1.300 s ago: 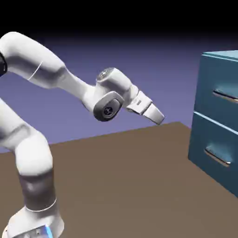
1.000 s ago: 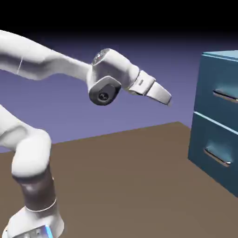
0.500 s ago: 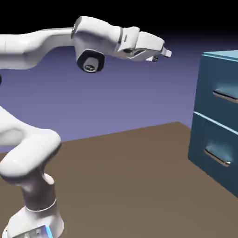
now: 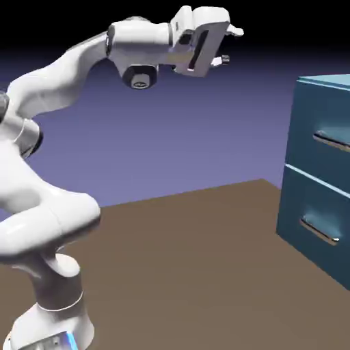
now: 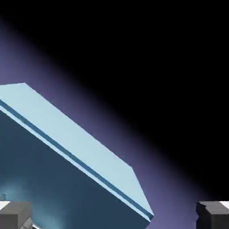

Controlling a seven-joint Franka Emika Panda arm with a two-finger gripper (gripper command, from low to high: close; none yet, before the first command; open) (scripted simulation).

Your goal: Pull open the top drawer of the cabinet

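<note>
The upper teal-blue flat drawer front with slim silver bar handle (image 4: pixel 333 140), shut in the boxy teal-blue cabinet (image 4: pixel 321 178) at right, sits well apart from the white two-finger gripper (image 4: pixel 229 46), spread and empty high above; approach step, next descend onto the handle.

Open air between tool (image 4: pixel 227 46) and cabinet (image 4: pixel 321 178), nothing intervening

My arm (image 4: pixel 61 75) is glossy white with rounded links, dark grey joint caps, a blue-lit base, and small grey tips on my pincer (image 5: pixel 114 214).
</note>
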